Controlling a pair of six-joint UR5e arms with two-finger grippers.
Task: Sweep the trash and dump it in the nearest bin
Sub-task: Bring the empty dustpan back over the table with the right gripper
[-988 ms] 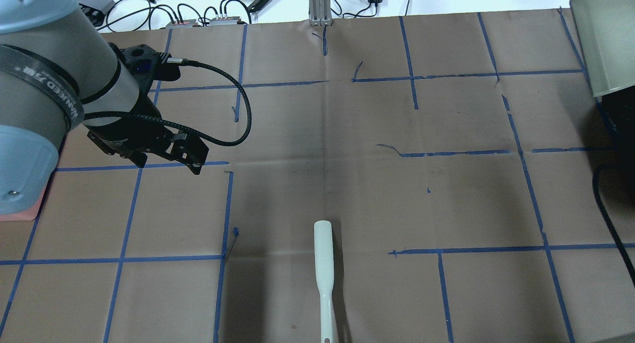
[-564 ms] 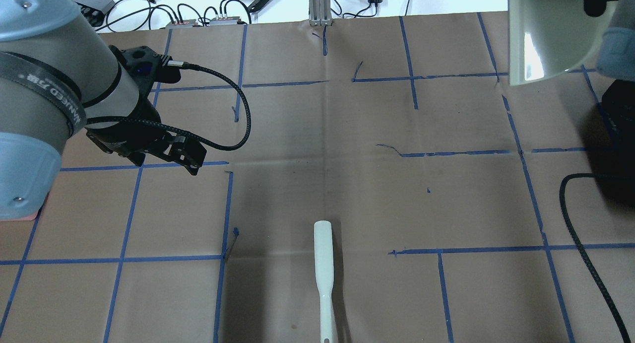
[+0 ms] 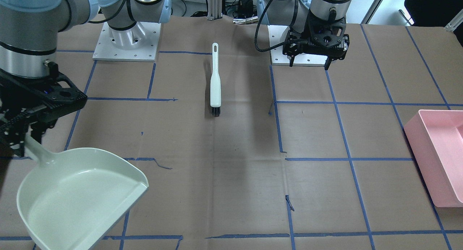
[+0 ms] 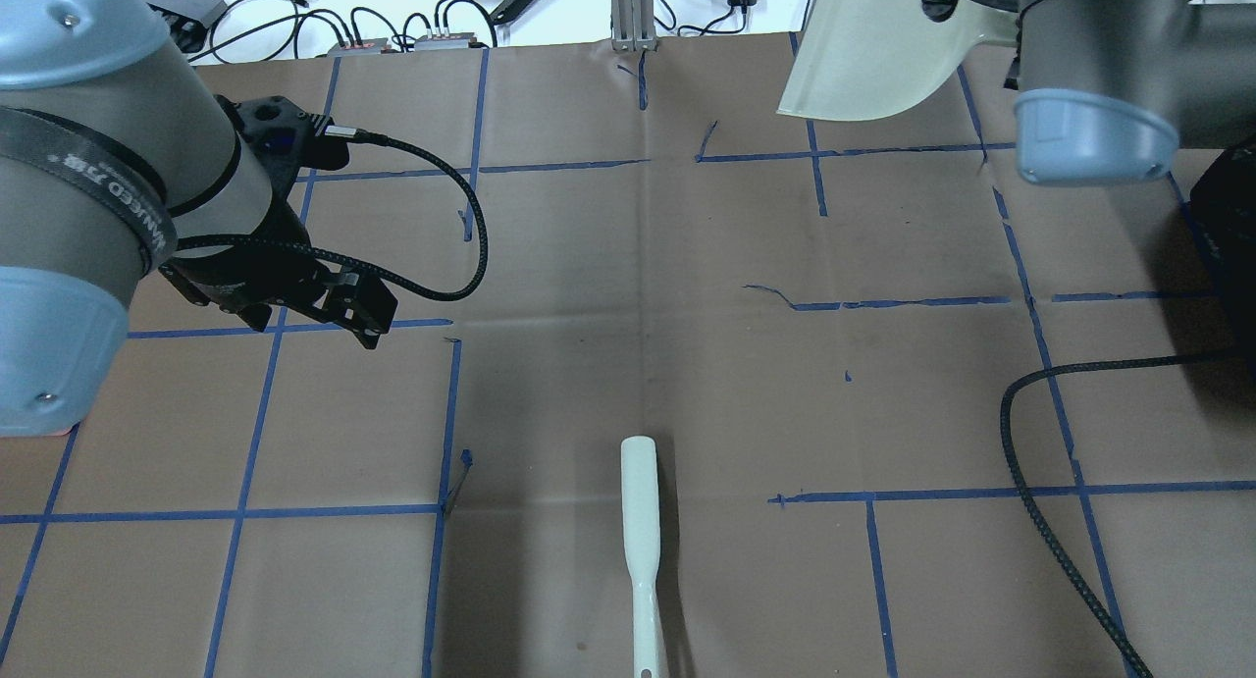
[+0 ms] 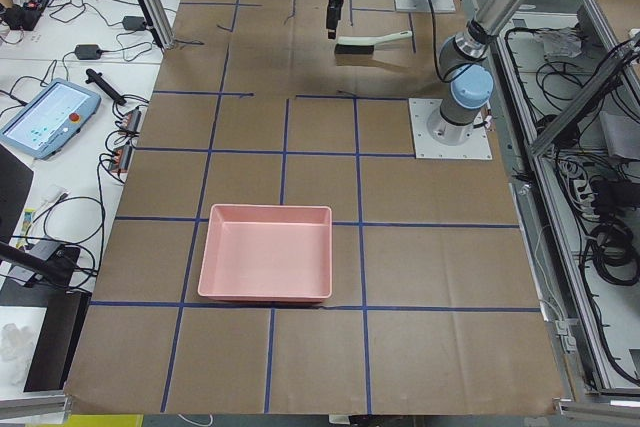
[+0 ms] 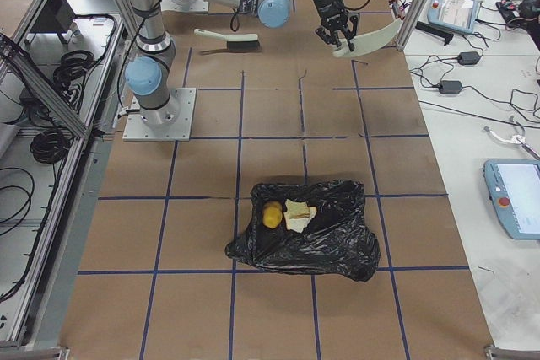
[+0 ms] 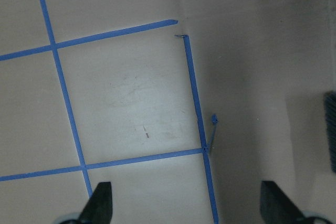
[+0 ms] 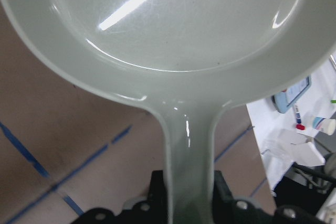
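Observation:
The trash lies in a black bag bin (image 6: 337, 246): a yellow potato (image 6: 271, 216) beside a piece of white bread (image 6: 297, 212). My right gripper (image 3: 27, 138) is shut on the handle of a pale green dustpan (image 3: 83, 199), held above the table; its pan (image 8: 173, 24) is empty. The dustpan (image 4: 873, 60) shows at the top of the overhead view. My left gripper (image 4: 319, 327) hangs open over bare paper, nothing between its fingers (image 7: 100, 205). A white brush (image 3: 215, 85) lies flat at the middle, near the robot's side.
A pink tray bin (image 3: 430, 163) sits at the table's end on my left side. Brown paper with blue tape lines covers the table. A black cable (image 4: 1040, 443) loops over the right part. Cables and boxes lie beyond the far edge.
My right arm has swung the dustpan from the far right edge toward the top centre-right of the overhead view. My left gripper has drifted slightly left, still open.

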